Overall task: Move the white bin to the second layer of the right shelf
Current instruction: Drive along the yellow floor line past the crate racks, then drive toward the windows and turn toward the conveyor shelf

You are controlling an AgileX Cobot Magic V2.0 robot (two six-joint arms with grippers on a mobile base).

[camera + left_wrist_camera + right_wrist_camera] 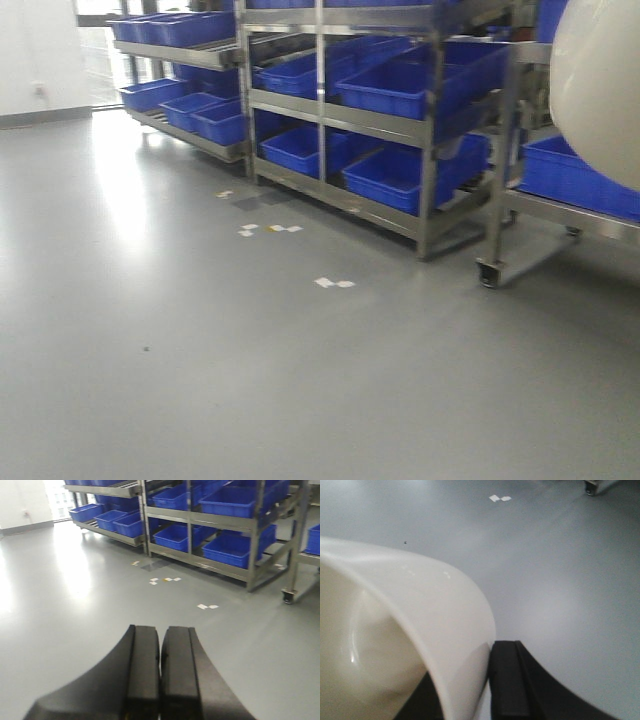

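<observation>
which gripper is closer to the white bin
Right. The right gripper is clamped on the bin wall; the left gripper is shut and holds nothing, over the floor, with no white bin in its view.

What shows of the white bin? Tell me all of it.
The white bin is a glossy cream-white tub, plastic by its look, with a smooth rounded wall and curved rim; no handles or marks show. The visible inside is empty. It hangs above the grey floor, its wall pinched by the right gripper, one black finger inside, one outside. In the front view its rounded side fills the upper right corner.
</observation>
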